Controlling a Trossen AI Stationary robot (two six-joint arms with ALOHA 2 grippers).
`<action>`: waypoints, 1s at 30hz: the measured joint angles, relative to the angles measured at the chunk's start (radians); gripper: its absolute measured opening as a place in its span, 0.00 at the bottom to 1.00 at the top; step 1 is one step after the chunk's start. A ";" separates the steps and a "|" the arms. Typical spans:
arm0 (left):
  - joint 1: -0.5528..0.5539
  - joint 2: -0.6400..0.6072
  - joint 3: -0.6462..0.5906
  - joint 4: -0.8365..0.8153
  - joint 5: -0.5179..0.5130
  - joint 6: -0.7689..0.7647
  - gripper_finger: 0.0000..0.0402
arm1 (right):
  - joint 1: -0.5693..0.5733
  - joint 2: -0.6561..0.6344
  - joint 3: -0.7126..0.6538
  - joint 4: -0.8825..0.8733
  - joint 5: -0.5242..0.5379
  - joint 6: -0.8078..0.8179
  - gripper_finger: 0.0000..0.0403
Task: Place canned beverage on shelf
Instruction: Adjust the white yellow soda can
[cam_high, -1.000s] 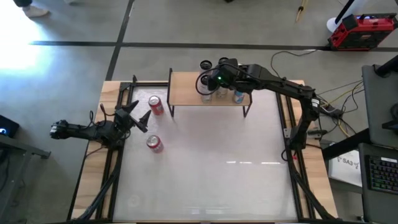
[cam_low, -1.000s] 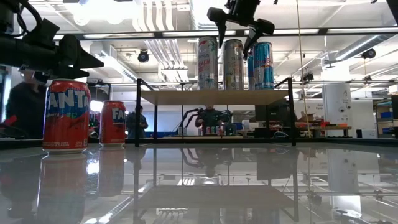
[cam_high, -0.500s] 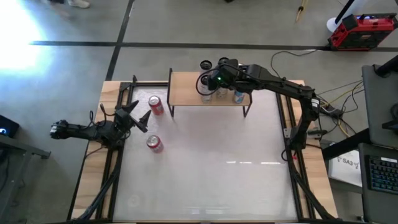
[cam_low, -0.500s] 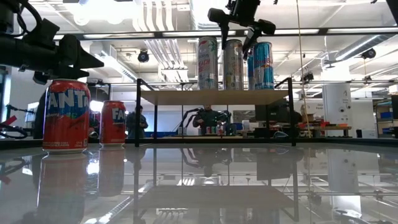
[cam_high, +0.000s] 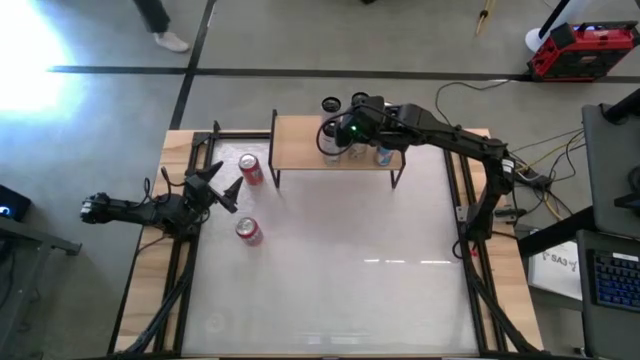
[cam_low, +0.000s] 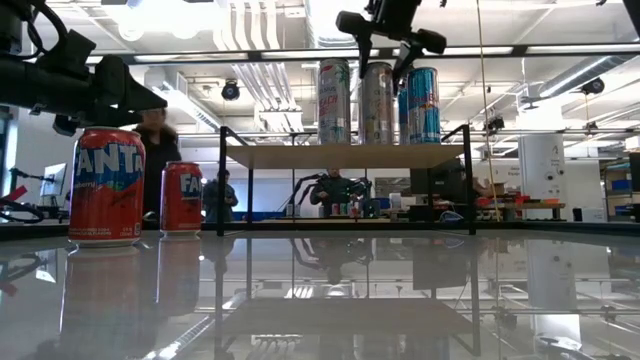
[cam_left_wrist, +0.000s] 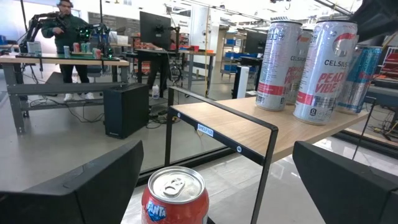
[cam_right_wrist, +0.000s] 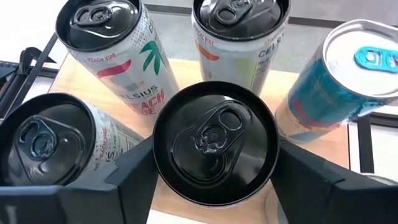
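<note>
Above the shelf (cam_high: 310, 143), the right gripper (cam_low: 386, 42) hangs over a tall can (cam_right_wrist: 216, 143), fingers flanking its top; contact is unclear. Several cans crowd its right end. Far left, the left gripper (cam_high: 219, 184) waits wide open near two red cans (cam_high: 249, 168).

High view straight down, low view level across the table — both share the shelf (cam_high: 335, 145), wrist views close.

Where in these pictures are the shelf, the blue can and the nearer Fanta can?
shelf (cam_high: 300, 145): high view, wooden top.
blue can (cam_right_wrist: 336, 93): right wrist view, its side.
nearer Fanta can (cam_low: 106, 185): low view, its label.
</note>
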 joint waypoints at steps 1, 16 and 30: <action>0.000 0.000 0.000 0.000 0.000 0.000 0.99 | 0.003 0.000 0.000 -0.005 0.000 0.008 0.65; 0.000 0.000 0.000 0.000 0.000 0.000 0.99 | 0.031 -0.008 0.000 -0.032 0.002 0.026 0.63; 0.000 0.000 0.000 0.000 0.000 0.000 0.99 | 0.038 -0.034 -0.002 -0.038 0.000 0.006 0.78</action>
